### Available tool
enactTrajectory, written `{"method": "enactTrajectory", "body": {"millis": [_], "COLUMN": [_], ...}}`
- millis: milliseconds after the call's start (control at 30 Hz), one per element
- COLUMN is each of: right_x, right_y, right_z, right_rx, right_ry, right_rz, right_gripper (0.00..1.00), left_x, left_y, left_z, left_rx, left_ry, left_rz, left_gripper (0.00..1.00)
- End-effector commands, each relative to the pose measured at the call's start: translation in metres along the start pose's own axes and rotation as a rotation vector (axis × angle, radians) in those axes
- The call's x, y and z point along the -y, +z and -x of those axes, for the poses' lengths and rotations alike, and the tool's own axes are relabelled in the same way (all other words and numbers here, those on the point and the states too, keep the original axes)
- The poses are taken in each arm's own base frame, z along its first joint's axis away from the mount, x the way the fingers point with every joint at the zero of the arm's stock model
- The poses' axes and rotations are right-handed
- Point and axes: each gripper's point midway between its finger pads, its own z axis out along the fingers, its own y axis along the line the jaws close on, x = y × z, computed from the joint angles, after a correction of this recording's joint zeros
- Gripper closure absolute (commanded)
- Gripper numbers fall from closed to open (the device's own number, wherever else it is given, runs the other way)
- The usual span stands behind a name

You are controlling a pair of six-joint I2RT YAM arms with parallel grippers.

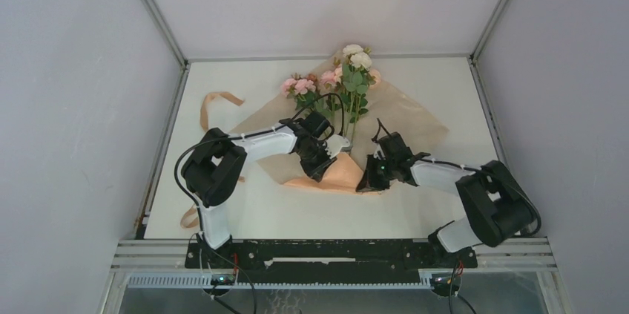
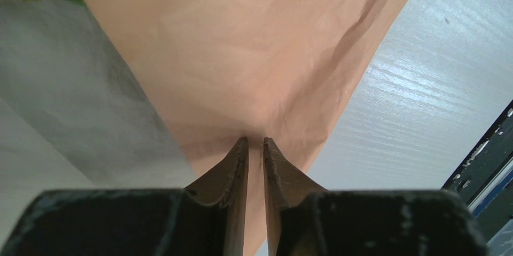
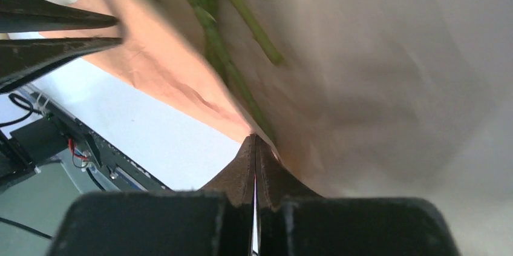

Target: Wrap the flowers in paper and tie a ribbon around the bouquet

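White table [image 1: 222, 210], grey walls: the flowers [image 1: 348, 80] lie on the paper [image 1: 415, 125], stems running back between the 2 arms. The left gripper [image 2: 255, 141] presses on the paper's folded near corner. The right gripper [image 3: 254, 138] is closed at the fold beside the stems.

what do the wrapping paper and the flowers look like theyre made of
paper: matte orange-tan kraft paper by the look, crinkled and sharply creased.
flowers: probably artificial, fabric or plastic; the petals look uniform and the stems wiry, but that stays a guess.
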Motion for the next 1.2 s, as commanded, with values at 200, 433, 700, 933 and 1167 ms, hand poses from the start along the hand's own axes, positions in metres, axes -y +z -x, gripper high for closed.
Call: {"method": "enactTrajectory", "body": {"millis": [200,433,700,933,1167], "right_x": [0.062,-0.007,-0.09,-0.029,0.038], "right_y": [-0.059,-0.089,-0.026,-0.006,-0.019], "right_z": [-0.003,0.056,0.06,0.043,0.001], "right_rx": [0.164,0.349,0.164,0.132,0.088], "right_ry": [0.151,-0.05,-0.083,-0.039,0.12], "right_rz": [-0.14,-0.052,0.243,0.011,-0.095], "right_gripper": [1.0,1.0,1.0,1.0,1.0], "left_x": [0.005,0.009,0.003,0.002,0.001], "left_y": [-0.001,-0.003,-0.022,-0.018,-0.013], "left_z": [-0.008,-0.005,0.008,0.003,-0.003], "left_rx": [-0.006,0.006,0.076,0.062,0.038], "left_ry": [-0.014,-0.017,-0.07,-0.077,-0.084], "left_rz": [-0.019,-0.043,-0.062,-0.064,-0.06], "left_gripper": [0.8,0.8,0.77,0.76,0.75]}}
